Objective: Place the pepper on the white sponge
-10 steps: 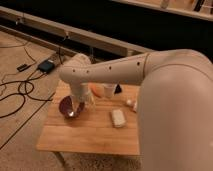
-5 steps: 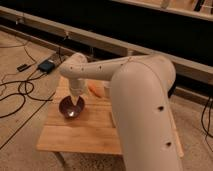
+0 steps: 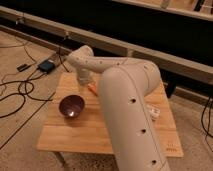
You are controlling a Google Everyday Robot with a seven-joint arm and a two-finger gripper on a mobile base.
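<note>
The pepper is a small orange-red piece lying on the wooden table, just behind and to the right of the dark bowl. My gripper hangs down from the wrist at the back left of the table, right beside the pepper's left end. I cannot tell whether it touches the pepper. The white sponge is hidden behind my thick white arm, which crosses the middle of the table.
A small white object with a printed label peeks out to the right of the arm. Black cables and a dark box lie on the floor to the left. A dark wall with a rail runs behind the table.
The arm has swung further across the table. It now covers the middle where the white sponge showed a second ago. The gripper stays near the pepper.
</note>
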